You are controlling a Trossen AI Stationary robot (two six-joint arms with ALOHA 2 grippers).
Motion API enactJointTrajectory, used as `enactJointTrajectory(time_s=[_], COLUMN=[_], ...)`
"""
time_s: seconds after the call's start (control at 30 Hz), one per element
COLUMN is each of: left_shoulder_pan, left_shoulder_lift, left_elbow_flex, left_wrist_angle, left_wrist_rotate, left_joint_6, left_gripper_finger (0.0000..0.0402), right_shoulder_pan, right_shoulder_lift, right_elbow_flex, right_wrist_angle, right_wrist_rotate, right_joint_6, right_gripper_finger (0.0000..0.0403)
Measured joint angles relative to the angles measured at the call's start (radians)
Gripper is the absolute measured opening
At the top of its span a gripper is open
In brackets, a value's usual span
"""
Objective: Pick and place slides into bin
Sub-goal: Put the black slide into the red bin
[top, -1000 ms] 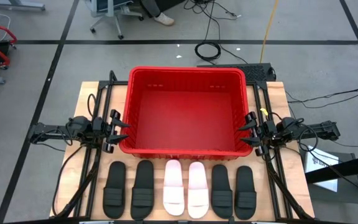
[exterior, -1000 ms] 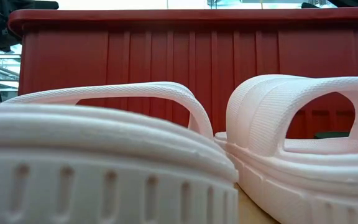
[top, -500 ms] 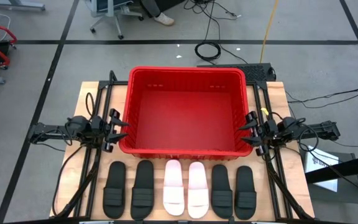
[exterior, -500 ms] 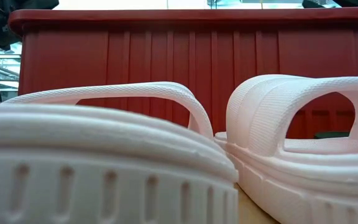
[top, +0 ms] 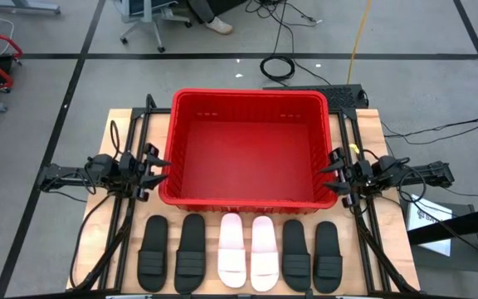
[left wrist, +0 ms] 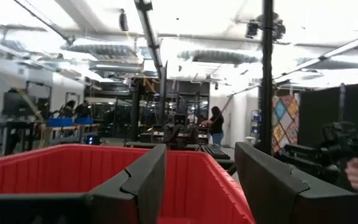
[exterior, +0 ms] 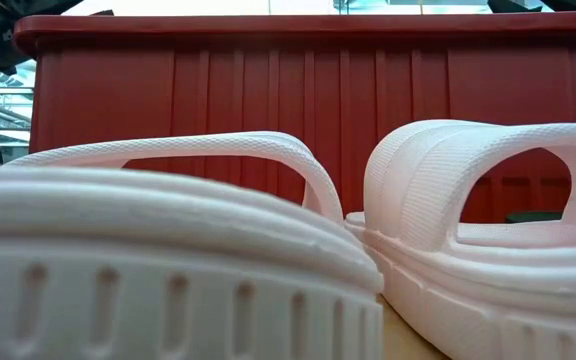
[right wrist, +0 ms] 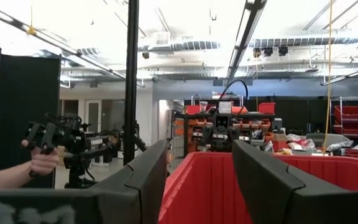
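High view gives us the left hand [top: 158,170] hovering just beside the left wall of the bin [top: 166,163], its fingers spread apart with nothing between them, and the right hand [top: 331,175] mirroring it just beside the bin's right wall, fingers likewise spread and holding nothing. In the left wrist view we look past that hand's two dark fingers [left wrist: 146,180], parted with a clear gap, across the bin's red rim [left wrist: 55,151] toward the other arm [left wrist: 179,134] on the far side; in the right wrist view the fingers [right wrist: 148,171] stand just as wide apart over the red rim [right wrist: 328,160]. Moving outward, we find the bin sitting in the middle of the wooden table [top: 110,133], with its red floor bare. The slides lie in a single row on the table along the near side of the bin, none of them inside it: two black slides [top: 173,252] on the left, two pale slides [top: 246,251] in the centre and two black slides [top: 311,254] on the right, all lying flat with straps up and close side by side. The low view fills with the pale pair [exterior: 488,230] up close and the ribbed red wall [exterior: 298,90] of the bin right behind them. Farther out, a person's hand [right wrist: 42,160] grips a device in the room beyond the table.
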Motion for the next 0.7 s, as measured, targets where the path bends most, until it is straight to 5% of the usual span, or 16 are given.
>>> enactJointTrajectory(time_s=[0.43,0.7], left_shoulder_pan=[0.0,0.0], left_shoulder_lift=[0.0,0.02], left_elbow_flex=[0.002,0.112], left_wrist_angle=[0.083,-0.016], left_wrist_rotate=[-0.063,-0.04], left_joint_6=[0.006,0.01], left_gripper_finger=[0.0198,0.0198], right_shoulder_pan=[0.0,0.0], right_shoulder_lift=[0.018,0.043], right_elbow_flex=[0.1,0.176], right_wrist_angle=[-0.055,-0.075], right_wrist_rotate=[-0.001,-0.003], right_joint_6=[-0.003,-0.022], right_gripper_finger=[0.0171,0.0171])
